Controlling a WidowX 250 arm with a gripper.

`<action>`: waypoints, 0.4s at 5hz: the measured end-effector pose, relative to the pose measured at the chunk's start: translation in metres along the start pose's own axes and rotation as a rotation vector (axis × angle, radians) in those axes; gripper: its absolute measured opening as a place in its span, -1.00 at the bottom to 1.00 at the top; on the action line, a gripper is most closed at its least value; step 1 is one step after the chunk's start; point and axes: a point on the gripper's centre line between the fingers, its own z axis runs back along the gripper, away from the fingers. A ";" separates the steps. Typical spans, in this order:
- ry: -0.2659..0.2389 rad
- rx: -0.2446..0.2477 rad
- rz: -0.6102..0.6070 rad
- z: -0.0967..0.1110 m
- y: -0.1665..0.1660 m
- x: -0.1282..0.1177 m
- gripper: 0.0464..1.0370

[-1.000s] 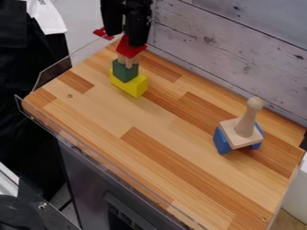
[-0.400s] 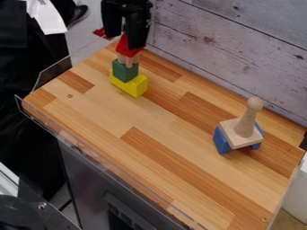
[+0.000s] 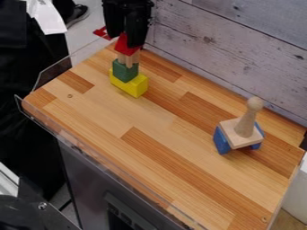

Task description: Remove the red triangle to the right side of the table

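Black pincer [image 3: 126, 37] is right at the red triangle [image 3: 124, 46], high on pale posts [image 3: 128, 60] over green and yellow blocks [image 3: 137, 86]. I can't tell if it's open or holding on. Pinch firmly, lift straight up so nothing tips, then go to the right side of the surface [image 3: 255, 175].

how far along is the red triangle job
Done: the pincer is at the red triangle.
In hand: I can't tell whether it is gripped; it shows just above the wooden posts on the green block.
Left: getting it clear and setting it down on the table's right side.
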 end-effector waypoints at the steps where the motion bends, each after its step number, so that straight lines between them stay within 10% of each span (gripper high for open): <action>1: -0.013 -0.008 0.006 0.000 -0.001 0.002 0.01; 2: -0.002 -0.009 0.014 0.000 -0.002 0.000 0.01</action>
